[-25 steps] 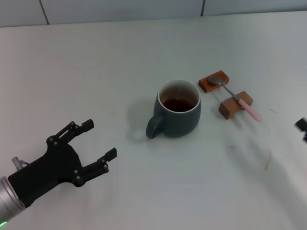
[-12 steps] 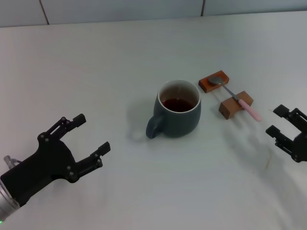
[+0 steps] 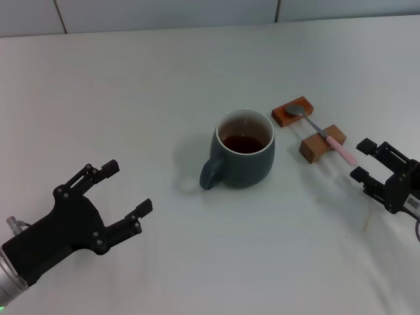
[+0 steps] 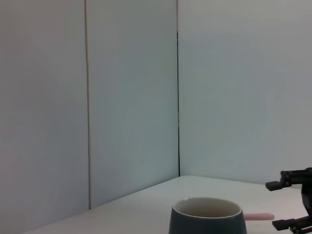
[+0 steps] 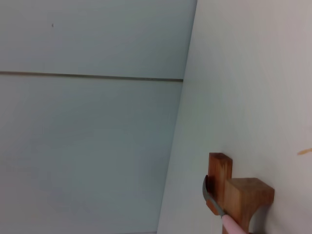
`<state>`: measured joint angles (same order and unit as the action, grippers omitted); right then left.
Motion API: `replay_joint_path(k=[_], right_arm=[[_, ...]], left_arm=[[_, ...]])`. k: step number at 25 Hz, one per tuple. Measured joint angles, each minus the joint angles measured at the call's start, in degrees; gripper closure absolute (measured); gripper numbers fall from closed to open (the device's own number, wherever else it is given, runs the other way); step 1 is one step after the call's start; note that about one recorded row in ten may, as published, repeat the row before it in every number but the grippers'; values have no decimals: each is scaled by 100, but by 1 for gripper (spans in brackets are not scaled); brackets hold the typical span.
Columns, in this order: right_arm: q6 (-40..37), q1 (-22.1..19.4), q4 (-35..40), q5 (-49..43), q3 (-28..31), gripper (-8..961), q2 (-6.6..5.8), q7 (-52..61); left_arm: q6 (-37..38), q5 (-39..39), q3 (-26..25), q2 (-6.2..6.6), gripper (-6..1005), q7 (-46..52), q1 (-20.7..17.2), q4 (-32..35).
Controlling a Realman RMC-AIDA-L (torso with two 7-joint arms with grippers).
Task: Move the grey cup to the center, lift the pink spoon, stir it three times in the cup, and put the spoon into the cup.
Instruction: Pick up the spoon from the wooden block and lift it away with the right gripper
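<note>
From my head camera, the grey cup (image 3: 243, 157) stood near the middle of the white table (image 3: 131, 98), its loop handle turned toward my left side and dark reddish-brown liquid inside, so I judged the centring step done. Just to the cup's right, the pink spoon (image 3: 326, 135) lay bridged across two brown wooden blocks (image 3: 293, 111), metal bowl on the farther block and pink handle jutting past the nearer one, which kept it off the table and easy to pinch. My right gripper (image 3: 373, 164) hung beyond the handle tip, well right of the cup, fingers spread and holding nothing, lined up for what I took to be the spoon pickup. My left gripper (image 3: 125, 194) hovered well to the cup's left, fingers also apart and empty, clear of the work. My left wrist camera looked across at the cup (image 4: 206, 216), with the pink handle (image 4: 258, 216) poking out behind it and the right gripper (image 4: 292, 204) open beside that. My right wrist camera showed the blocks (image 5: 247, 197) end-on with the spoon (image 5: 217, 207) resting across them.
</note>
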<state>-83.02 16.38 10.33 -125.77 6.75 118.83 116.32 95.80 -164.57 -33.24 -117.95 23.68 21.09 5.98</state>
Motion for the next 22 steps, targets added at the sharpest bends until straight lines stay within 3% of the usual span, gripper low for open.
replay_joint_path(k=[22], right_arm=[[394,324,-146,-44,-96,201,8,-68]], left_arm=[[89,10,-42,0,137,-40,-52,0]])
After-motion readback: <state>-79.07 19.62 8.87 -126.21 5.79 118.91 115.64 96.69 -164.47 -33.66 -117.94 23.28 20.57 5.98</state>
